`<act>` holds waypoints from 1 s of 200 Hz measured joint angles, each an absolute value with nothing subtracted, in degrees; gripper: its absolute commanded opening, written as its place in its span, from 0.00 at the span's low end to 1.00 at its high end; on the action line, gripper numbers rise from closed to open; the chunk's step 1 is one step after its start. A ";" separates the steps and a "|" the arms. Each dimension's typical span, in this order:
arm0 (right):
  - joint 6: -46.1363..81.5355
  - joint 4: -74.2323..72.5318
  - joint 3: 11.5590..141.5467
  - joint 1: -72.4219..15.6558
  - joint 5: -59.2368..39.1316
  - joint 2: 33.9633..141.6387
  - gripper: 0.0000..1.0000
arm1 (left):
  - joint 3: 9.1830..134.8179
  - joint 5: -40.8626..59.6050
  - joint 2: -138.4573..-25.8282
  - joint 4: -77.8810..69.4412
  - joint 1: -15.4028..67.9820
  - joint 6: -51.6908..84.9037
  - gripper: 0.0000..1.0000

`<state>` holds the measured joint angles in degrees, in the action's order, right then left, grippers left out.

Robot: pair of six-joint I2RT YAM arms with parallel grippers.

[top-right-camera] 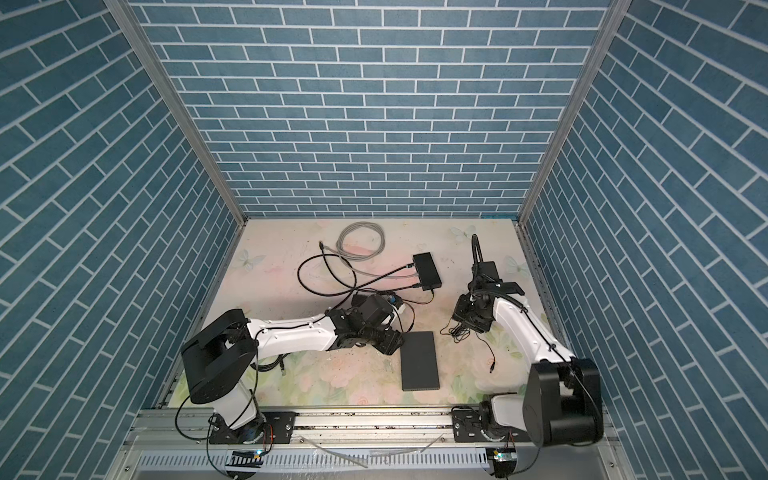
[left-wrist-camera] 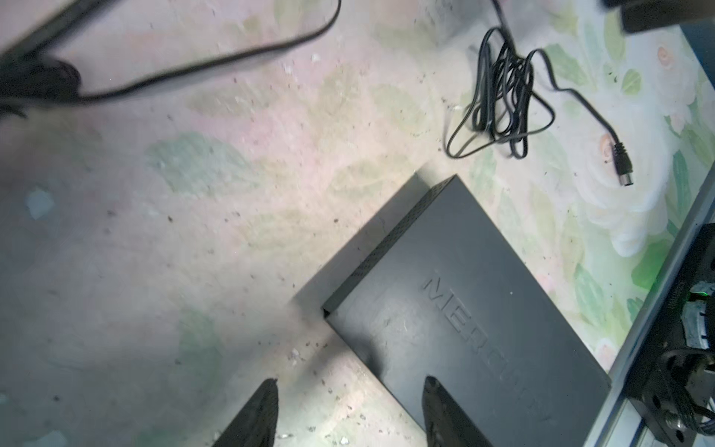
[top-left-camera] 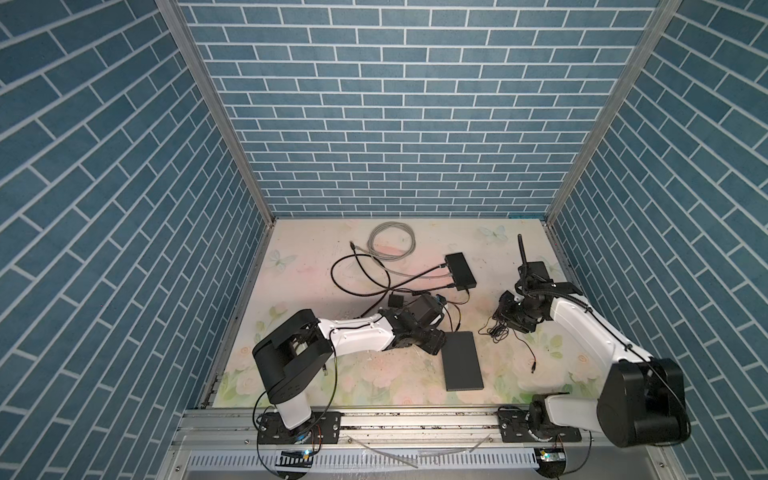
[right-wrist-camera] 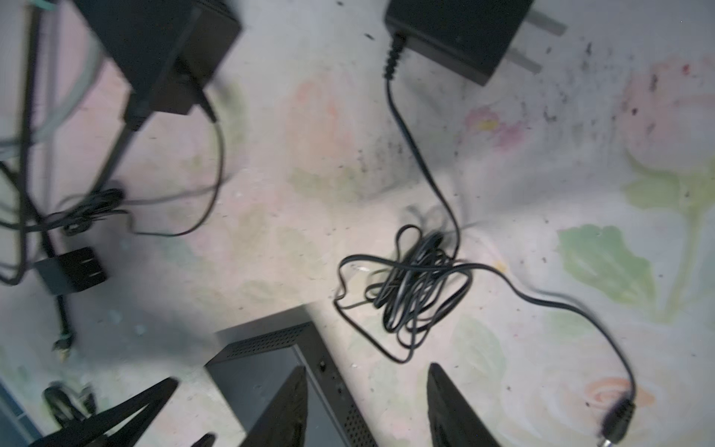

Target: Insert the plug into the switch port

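Left gripper (left-wrist-camera: 350,383): jaws moderately apart, nothing between; one fingertip over corner of flat dark-grey rectangular switch (left-wrist-camera: 464,329). Right gripper (right-wrist-camera: 367,369): jaws likewise apart, empty, above bundled black cable right of switch. Small black barrel plug (right-wrist-camera: 617,420) lies loose on floral-print tabletop (top-left-camera: 374,386), right of switch, not touching; its thin black cable (right-wrist-camera: 418,286) bundled nearby. Blue brick-pattern walls (top-left-camera: 415,104) on three sides.

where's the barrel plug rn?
In both top views the plug lies loose on the mat, right of the flat switch, at the free end of the tangled cord.
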<state>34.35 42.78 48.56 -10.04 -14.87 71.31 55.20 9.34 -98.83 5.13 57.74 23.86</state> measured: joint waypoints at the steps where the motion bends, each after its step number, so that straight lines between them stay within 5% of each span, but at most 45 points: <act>1: 34.37 42.70 48.38 -10.11 -14.96 71.09 0.53 | 55.18 9.37 -98.85 5.08 57.76 23.92 0.62; 89: 42.92 28.99 35.29 -24.43 -19.86 73.56 0.40 | 53.15 12.05 -102.61 -4.43 59.35 33.65 0.52; 116: 45.12 23.88 35.53 -26.02 -20.47 76.27 0.34 | 52.45 13.10 -103.35 -6.39 59.51 35.94 0.42; 200: 49.60 16.56 46.46 -28.25 -21.47 90.32 0.30 | 51.94 10.33 -101.71 -4.60 51.35 34.98 0.42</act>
